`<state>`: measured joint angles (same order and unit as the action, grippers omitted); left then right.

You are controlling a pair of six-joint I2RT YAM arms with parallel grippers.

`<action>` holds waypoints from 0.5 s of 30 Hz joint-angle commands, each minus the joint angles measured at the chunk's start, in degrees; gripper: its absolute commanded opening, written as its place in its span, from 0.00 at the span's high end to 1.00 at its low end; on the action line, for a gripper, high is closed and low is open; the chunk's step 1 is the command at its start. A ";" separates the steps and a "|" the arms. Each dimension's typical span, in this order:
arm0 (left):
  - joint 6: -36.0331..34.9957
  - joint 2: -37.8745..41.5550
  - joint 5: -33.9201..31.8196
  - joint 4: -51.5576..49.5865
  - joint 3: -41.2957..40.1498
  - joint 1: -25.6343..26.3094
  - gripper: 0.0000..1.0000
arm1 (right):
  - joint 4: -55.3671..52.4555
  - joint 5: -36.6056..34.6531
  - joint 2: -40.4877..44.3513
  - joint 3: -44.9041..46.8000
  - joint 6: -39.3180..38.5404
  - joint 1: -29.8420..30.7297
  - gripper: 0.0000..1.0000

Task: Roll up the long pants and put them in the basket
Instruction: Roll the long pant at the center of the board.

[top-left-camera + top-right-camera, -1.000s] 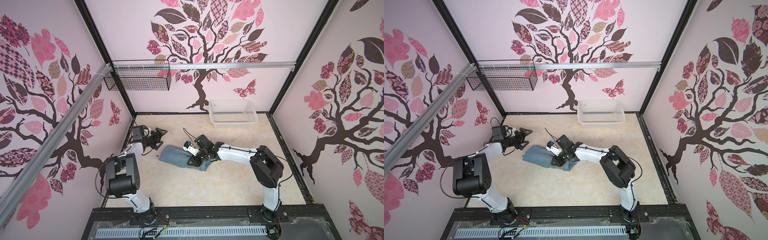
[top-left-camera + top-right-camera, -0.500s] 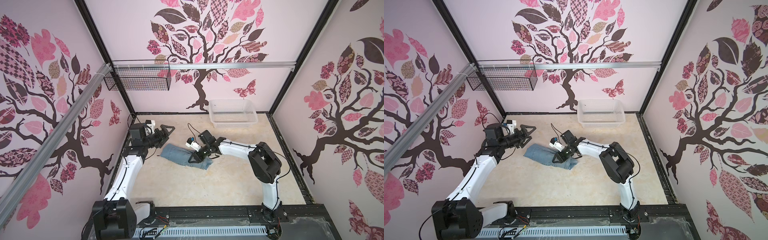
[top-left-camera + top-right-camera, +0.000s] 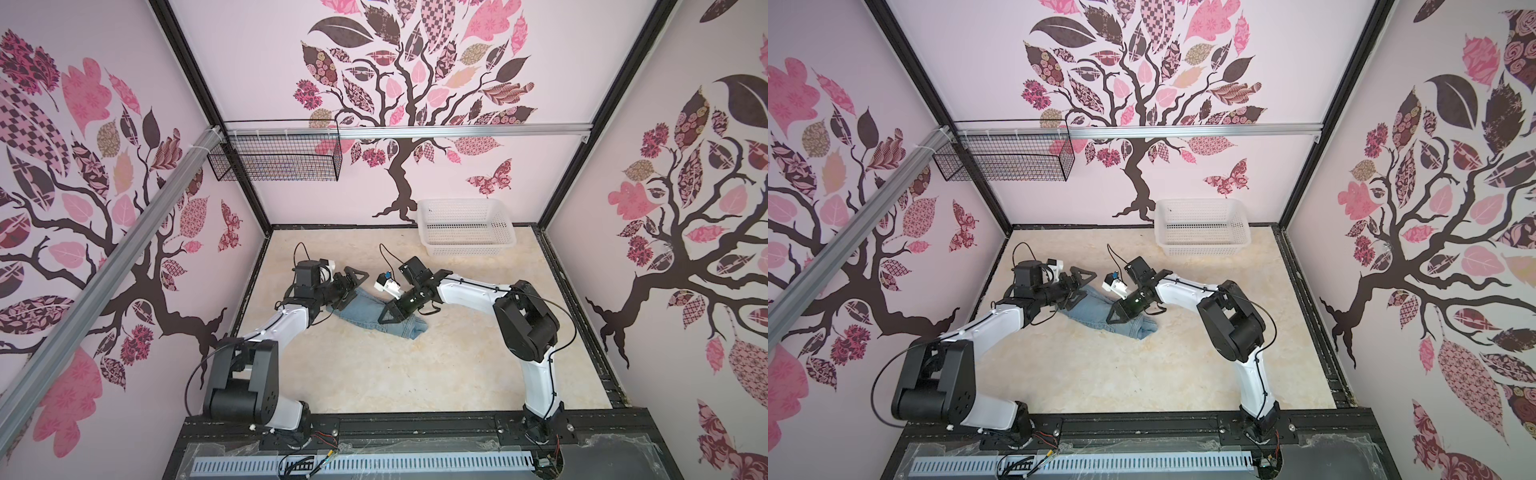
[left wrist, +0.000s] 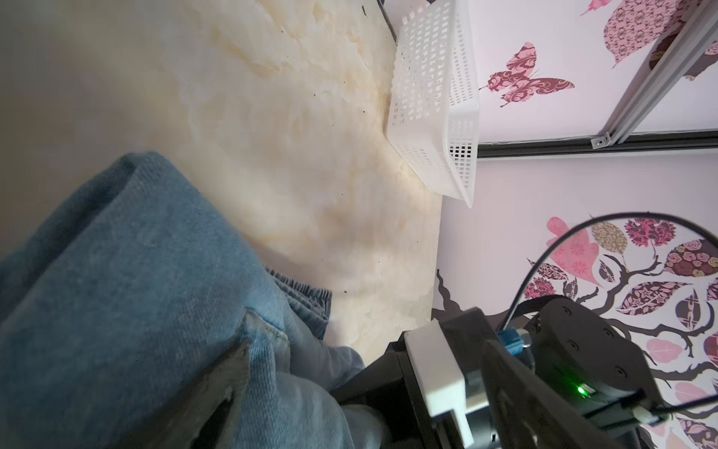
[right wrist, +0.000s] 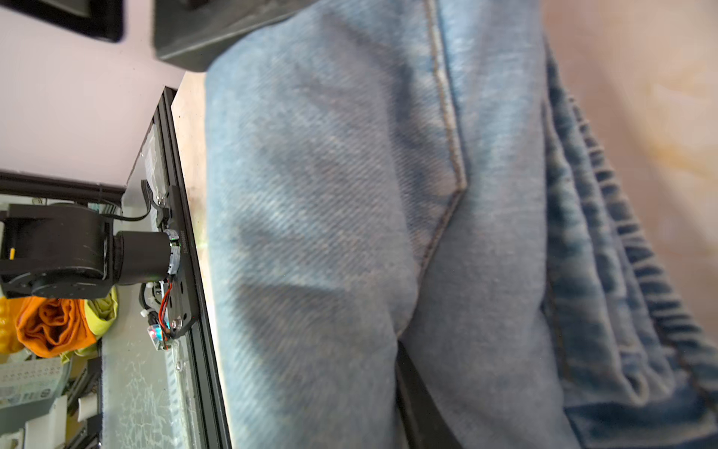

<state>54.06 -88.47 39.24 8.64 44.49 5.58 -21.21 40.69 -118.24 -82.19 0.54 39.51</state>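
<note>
So the long pants (image 3: 362,306) are bunched mid-frame on the desk (image 3: 374,374), left hand (image 3: 352,286) spread wide open at their left end, right hand (image 3: 386,316) pinching the denim.

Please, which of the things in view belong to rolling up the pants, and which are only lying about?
For the job:
light blue denim long pants
left gripper, fingers open
right gripper, fingers closed on the denim

Only lying about:
white plastic lattice basket
black wire hanging basket
</note>
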 commanded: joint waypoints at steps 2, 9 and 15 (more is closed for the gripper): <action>-0.29 -14.15 -6.70 2.63 -2.63 -0.09 0.06 | -16.74 3.29 -7.40 5.49 2.72 -2.92 0.89; -0.07 -18.68 -5.41 3.82 -1.04 -0.25 0.06 | -15.56 11.64 -10.55 4.56 2.08 -6.99 0.93; -5.11 -8.15 -5.52 -8.04 1.98 -0.58 0.06 | -15.00 20.68 -6.50 7.65 0.08 -6.02 0.99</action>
<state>56.64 -95.79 43.92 18.94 48.14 6.68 -20.25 54.24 -121.49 -82.19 0.84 33.12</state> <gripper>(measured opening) 0.937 0.315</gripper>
